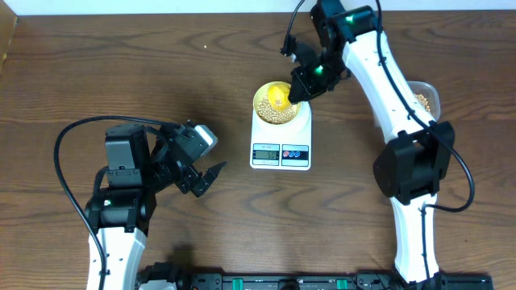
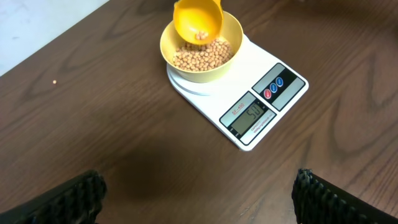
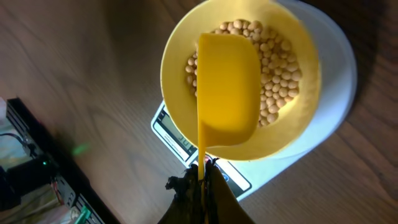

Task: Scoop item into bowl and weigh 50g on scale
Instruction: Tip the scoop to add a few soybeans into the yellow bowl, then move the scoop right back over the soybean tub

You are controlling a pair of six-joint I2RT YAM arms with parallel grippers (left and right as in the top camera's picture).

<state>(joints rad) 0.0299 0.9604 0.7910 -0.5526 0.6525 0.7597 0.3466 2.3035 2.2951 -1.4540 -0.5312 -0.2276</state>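
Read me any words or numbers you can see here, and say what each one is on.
"5" on the scale's display: first digit looks like a five, the rest is blurred.
Red print above the display: too small to read.
Marks on the three round buttons: too small to read.

A brown wood-grain table (image 1: 121,72) fills the view. A clear plastic tub (image 1: 426,97) sits near its right edge, partly hidden. A bright yellow scoop (image 2: 198,22) hangs tilted. A tiny pale speck (image 2: 55,81) lies on bare wood.
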